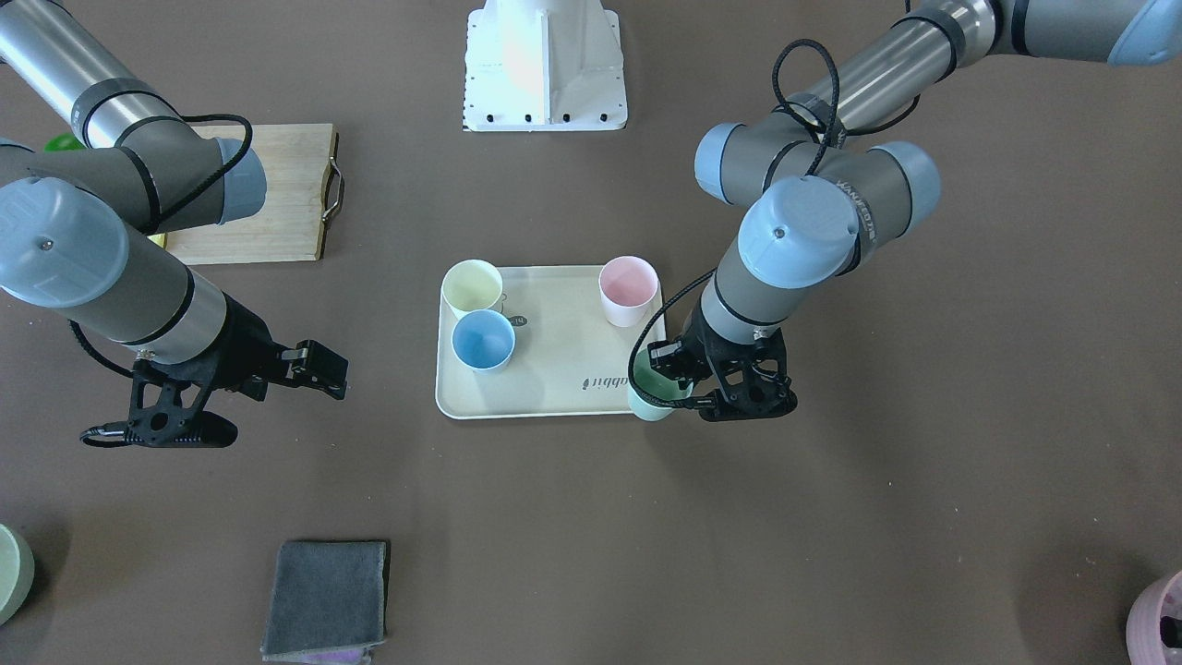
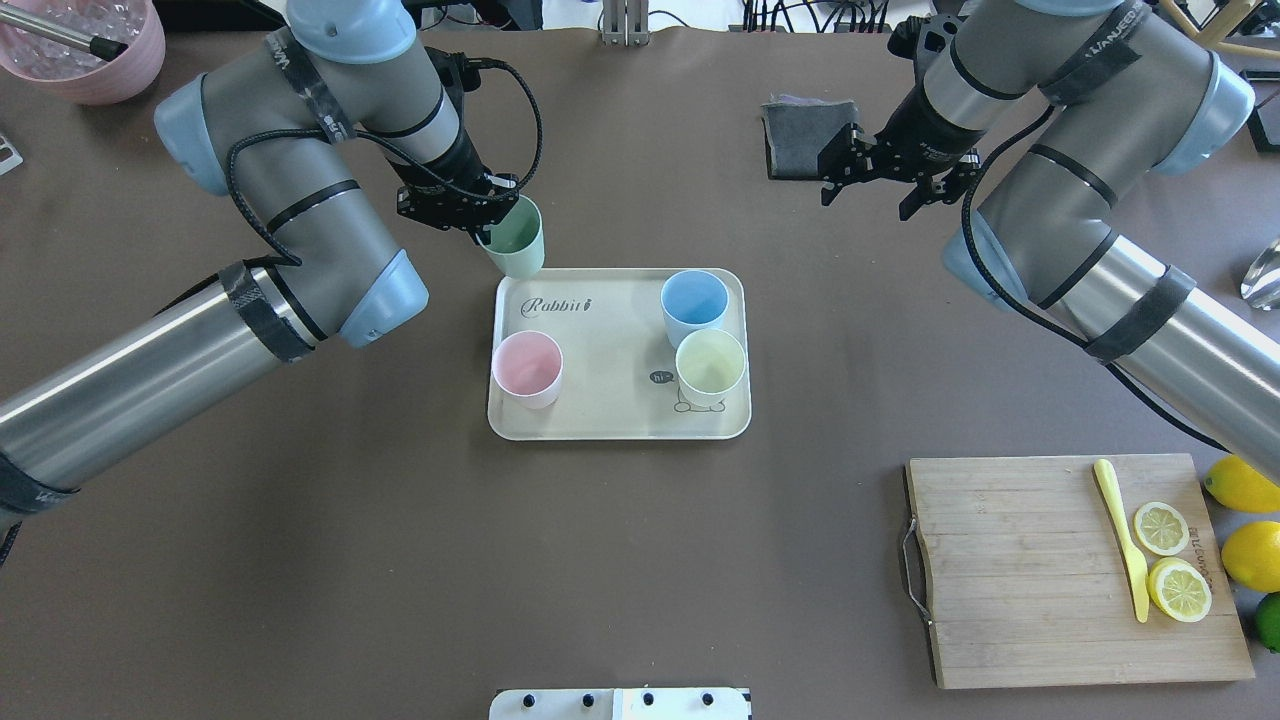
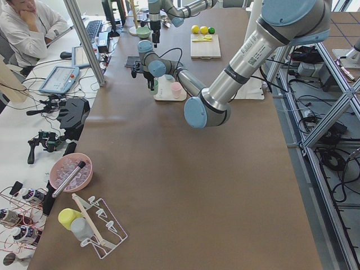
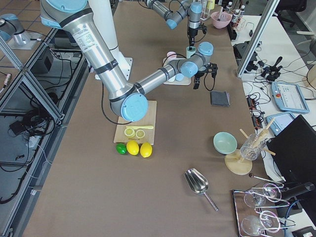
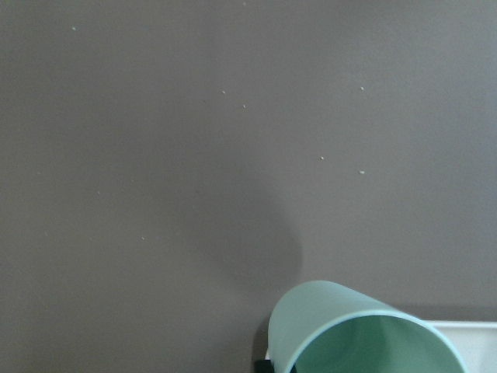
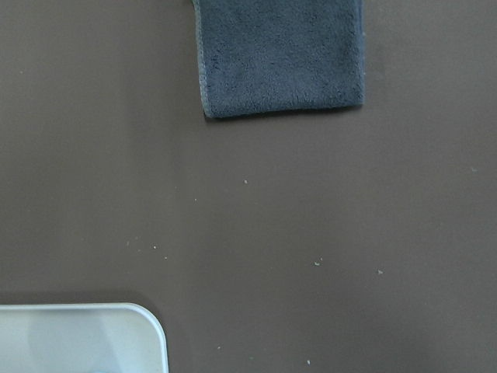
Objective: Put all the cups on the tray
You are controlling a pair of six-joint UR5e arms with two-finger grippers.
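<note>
The cream tray (image 2: 610, 340) lies at the table's middle, and its corner shows in the left wrist view (image 5: 470, 338). On it stand a pink cup (image 2: 527, 368), a blue cup (image 2: 694, 305) and a pale yellow cup (image 2: 711, 365). My left gripper (image 2: 490, 230) is shut on the rim of a green cup (image 2: 517, 245), holding it tilted at the tray's far left corner; the cup also shows in the left wrist view (image 5: 342, 326). My right gripper (image 2: 870, 200) hangs open and empty beyond the tray's right side.
A folded grey cloth (image 2: 805, 135) lies beyond my right gripper. A bamboo cutting board (image 2: 1040, 570) with lemon slices and a yellow knife sits near right, with lemons beside it. A pink bowl (image 2: 85, 45) stands at the far left corner.
</note>
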